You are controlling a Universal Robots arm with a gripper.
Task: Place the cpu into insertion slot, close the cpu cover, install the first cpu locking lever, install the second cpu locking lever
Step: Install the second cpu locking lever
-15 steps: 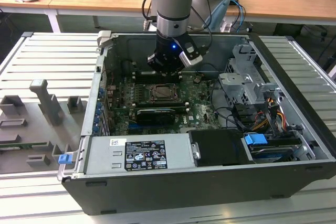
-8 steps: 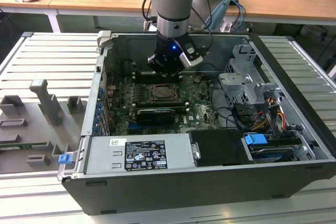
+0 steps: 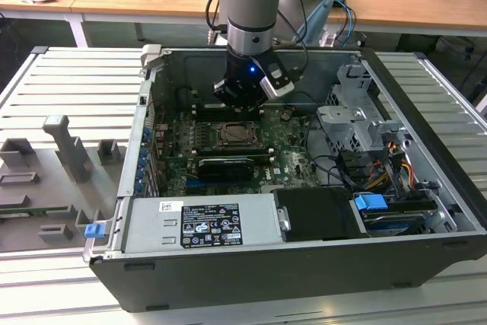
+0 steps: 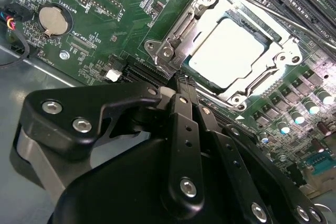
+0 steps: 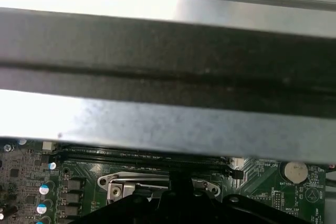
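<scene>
The cpu (image 4: 231, 51) lies flat in the insertion slot (image 4: 207, 85), its pale metal top showing bright through the square window of the cpu cover (image 4: 184, 30), which is folded down flat over it. In the second wrist view the gripper (image 4: 178, 85) has its two black fingers (image 4: 184, 124) pressed together with no gap at the tips and nothing between them, so the jaws are clenched on nothing. The closed tips sit right at the edge of the cover's silvery frame, near the corner with the round-headed screw (image 4: 167, 52), and the cpu is just beyond them. A thin metal locking lever (image 4: 262, 9) runs along the far side of the socket from the jaws; whether it is latched I cannot tell. To one side of the jaws, on the green motherboard (image 4: 105, 24), is a round coin battery (image 4: 55, 19), and to the other a row of small cylindrical capacitors (image 4: 299, 114). In the exterior view the arm (image 3: 255, 5) reaches down into the open computer case (image 3: 426, 150), with the gripper (image 3: 236, 108) poised just over the socket (image 3: 232, 136) at the middle of the board. In the first wrist view the cover's frame (image 5: 118, 188) shows just ahead of the dark gripper body (image 5: 173, 203), below the long black memory slots (image 5: 142, 156).
</scene>
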